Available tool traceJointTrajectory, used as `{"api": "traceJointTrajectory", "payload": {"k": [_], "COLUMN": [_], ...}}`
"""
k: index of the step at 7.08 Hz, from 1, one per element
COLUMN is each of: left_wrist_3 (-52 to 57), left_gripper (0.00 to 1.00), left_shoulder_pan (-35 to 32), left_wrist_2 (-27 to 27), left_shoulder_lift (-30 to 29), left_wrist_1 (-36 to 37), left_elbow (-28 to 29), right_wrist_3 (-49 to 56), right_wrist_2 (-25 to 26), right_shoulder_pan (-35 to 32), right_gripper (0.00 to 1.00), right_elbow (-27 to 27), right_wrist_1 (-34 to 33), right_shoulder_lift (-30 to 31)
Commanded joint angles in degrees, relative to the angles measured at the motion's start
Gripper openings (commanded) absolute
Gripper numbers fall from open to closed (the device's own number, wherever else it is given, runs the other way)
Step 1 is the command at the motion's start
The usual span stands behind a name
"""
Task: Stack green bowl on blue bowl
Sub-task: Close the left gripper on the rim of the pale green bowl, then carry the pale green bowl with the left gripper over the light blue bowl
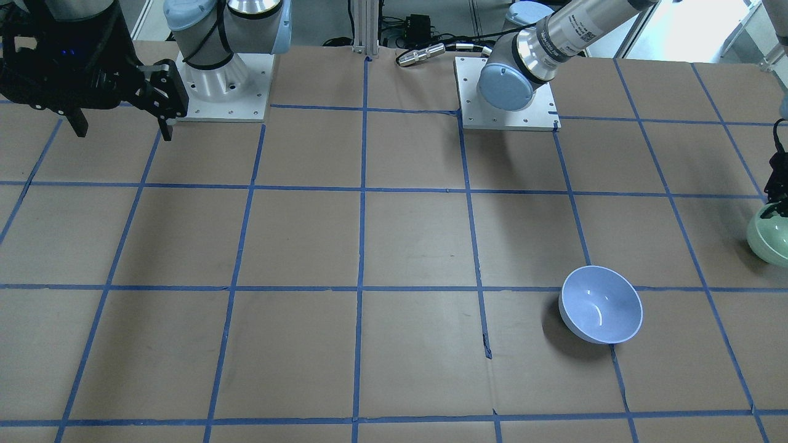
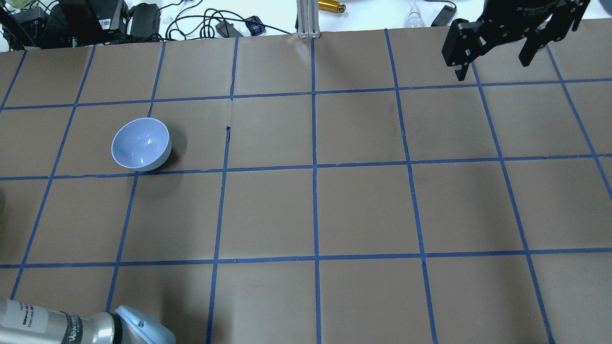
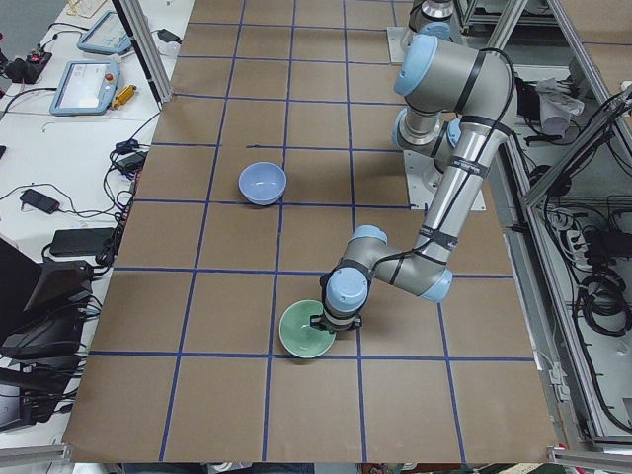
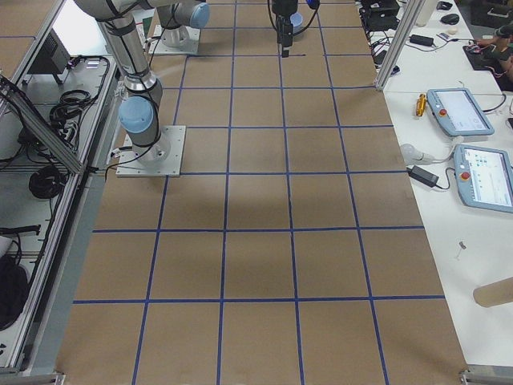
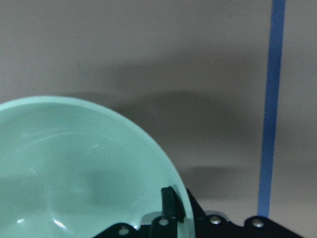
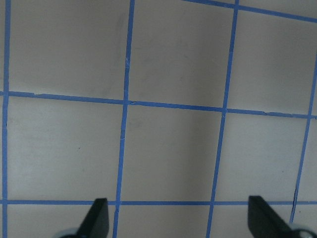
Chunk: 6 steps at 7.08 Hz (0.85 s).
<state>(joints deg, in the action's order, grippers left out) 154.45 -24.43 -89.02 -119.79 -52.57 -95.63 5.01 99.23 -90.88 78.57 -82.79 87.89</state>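
Observation:
The green bowl (image 1: 769, 237) is at the table's end on my left side, cut by the front-facing view's right edge. It also shows in the exterior left view (image 3: 304, 332) and fills the lower left of the left wrist view (image 5: 74, 168). My left gripper (image 5: 181, 206) is shut on its rim, one finger inside and one outside; it also shows in the front-facing view (image 1: 777, 206). I cannot tell if the bowl is off the table. The blue bowl (image 1: 600, 304) sits upright and empty about two grid squares away (image 2: 141, 143). My right gripper (image 2: 495, 59) is open and empty, high over the right half of the table.
The table (image 2: 315, 210) is brown paper with a blue tape grid. The two arm bases (image 1: 508, 92) stand at the robot's edge. Cables and power bricks (image 2: 143, 19) lie beyond the far edge, and teach pendants (image 4: 461, 112) lie on the side bench.

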Motion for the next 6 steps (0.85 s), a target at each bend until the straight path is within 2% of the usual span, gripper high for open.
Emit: {"api": "traceJointTrajectory", "payload": {"k": [1,3,6], "left_wrist_3": [-0.37,-1.17,-8.87], "left_gripper": [0.0,0.0,0.0], "left_shoulder_pan": [-0.26,-1.83,-11.12], "left_wrist_2": [0.42,4.72,8.15], "left_shoulder_lift": [1.83,4.38,10.52], "left_wrist_1": [0.09,-0.87,-5.6], "left_elbow": [0.18,0.79,0.97], "right_wrist_3": [0.0,0.0,0.0], "right_wrist_2": [0.0,0.0,0.0], "right_shoulder_pan": [0.0,0.0,0.0], "right_gripper": [1.0,1.0,1.0], "right_elbow": [0.0,0.0,0.0], "right_wrist_1": [0.0,0.0,0.0], "right_shoulder_lift": [0.0,0.0,0.0]}}
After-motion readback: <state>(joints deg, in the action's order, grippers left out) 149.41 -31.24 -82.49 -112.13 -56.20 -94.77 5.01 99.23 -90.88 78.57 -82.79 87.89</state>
